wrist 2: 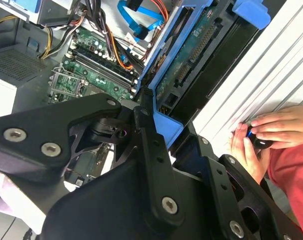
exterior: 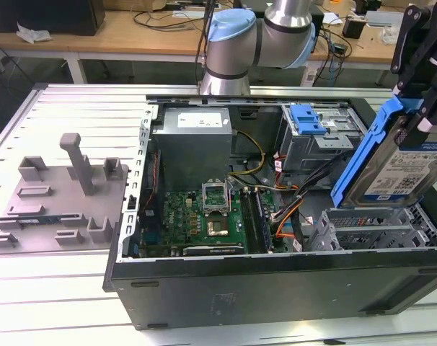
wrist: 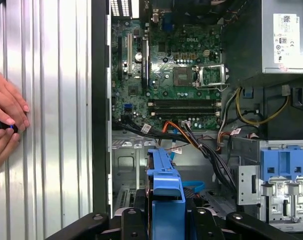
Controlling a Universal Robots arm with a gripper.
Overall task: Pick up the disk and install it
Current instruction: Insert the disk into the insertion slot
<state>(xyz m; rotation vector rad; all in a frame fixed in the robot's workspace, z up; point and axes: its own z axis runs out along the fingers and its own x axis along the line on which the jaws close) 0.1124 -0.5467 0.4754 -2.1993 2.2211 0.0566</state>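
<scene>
Right now the disk [exterior: 400,171] is off the table, gripped by its edges in the gripper [exterior: 420,119], whose black fingers are closed on the blue carrier bracket [exterior: 364,151]. It hangs tilted, label side facing the exterior camera, over the drive cage [exterior: 370,229] at the exterior view's right end of the open PC case [exterior: 276,288], not seated in it. The second wrist view shows the disk [wrist 2: 191,55] from its connector end, w/ the gripper [wrist 2: 174,136] pinching the bracket on both sides. The first wrist view shows the bracket [wrist: 165,182] edge-on.

Inside the case, the green motherboard [exterior: 204,216] lies near the middle and the grey power-supply box [exterior: 193,140] is at the far side. A smaller blue latch [exterior: 309,119] sits on the upper bay, and orange & black cables [exterior: 287,213] run between board & cage. Case rests on a ribbed metal table [exterior: 81,108]. A grey fixture plate [exterior: 60,194] lies to the exterior view's left, apart from the case. A person's hands [wrist: 6,122] rest on the table beside the case, holding a small dark object [wrist 2: 256,139]
</scene>
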